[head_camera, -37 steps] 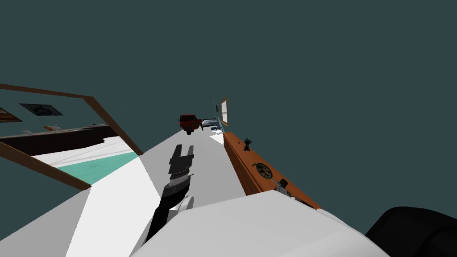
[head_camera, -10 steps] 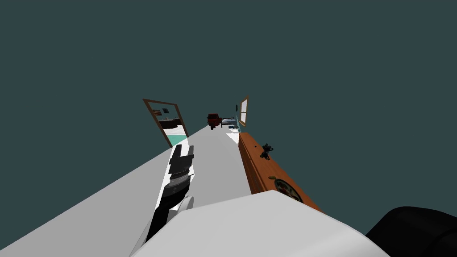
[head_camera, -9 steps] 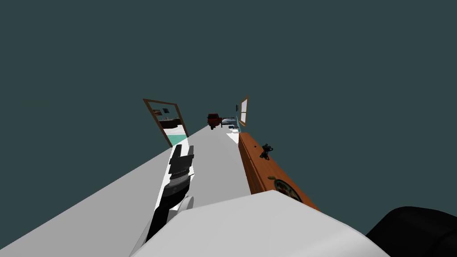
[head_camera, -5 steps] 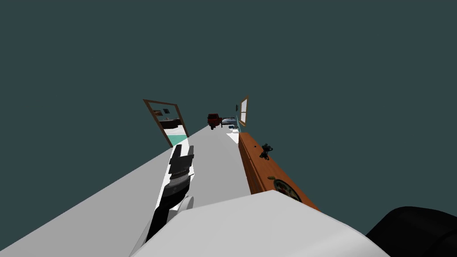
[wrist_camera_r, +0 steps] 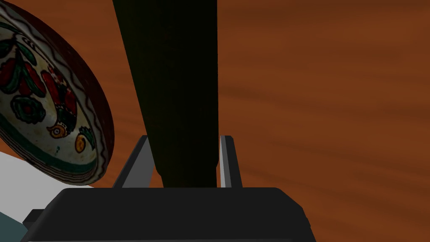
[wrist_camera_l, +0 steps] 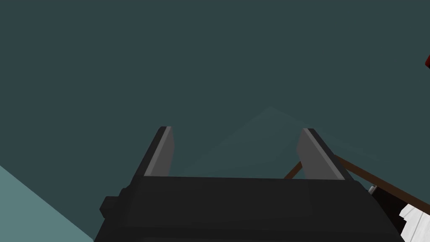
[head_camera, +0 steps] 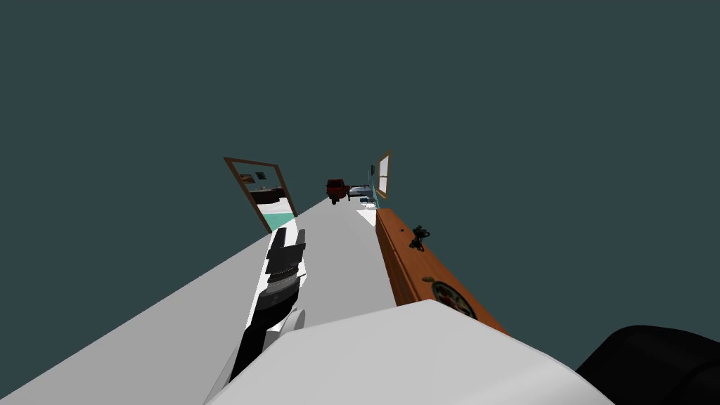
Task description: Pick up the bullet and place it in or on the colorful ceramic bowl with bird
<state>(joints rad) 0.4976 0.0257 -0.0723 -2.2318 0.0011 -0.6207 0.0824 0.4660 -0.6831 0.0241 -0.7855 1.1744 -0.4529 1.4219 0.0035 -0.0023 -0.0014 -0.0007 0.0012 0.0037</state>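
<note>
A dark, tall, round-sided bullet (wrist_camera_r: 176,84) stands between the fingers of my right gripper (wrist_camera_r: 184,138), which press its sides, so that gripper is shut on it. Beside it, close to the gripper, lies the colourful bowl (wrist_camera_r: 46,109) with a painted bird and a green band, on an orange-brown wooden top (wrist_camera_r: 327,105). In the head view the bowl (head_camera: 452,300) sits on the near part of that long sideboard (head_camera: 411,264) at my right. My left gripper (head_camera: 290,235) hangs open over the grey floor, and its fingers (wrist_camera_l: 161,151) stand wide apart with nothing between them.
A small dark figurine (head_camera: 419,238) stands further along the sideboard. A wooden-framed doorway (head_camera: 261,191) opens at the left of the corridor. A red piece of furniture (head_camera: 337,188) and a window (head_camera: 383,174) lie at the far end. Grey floor (head_camera: 337,260) runs between.
Since the oldest frame my view has shifted: the doorway is now smaller and farther off, and the bowl sits nearer my chest. Nothing has visibly moved over the last second.
</note>
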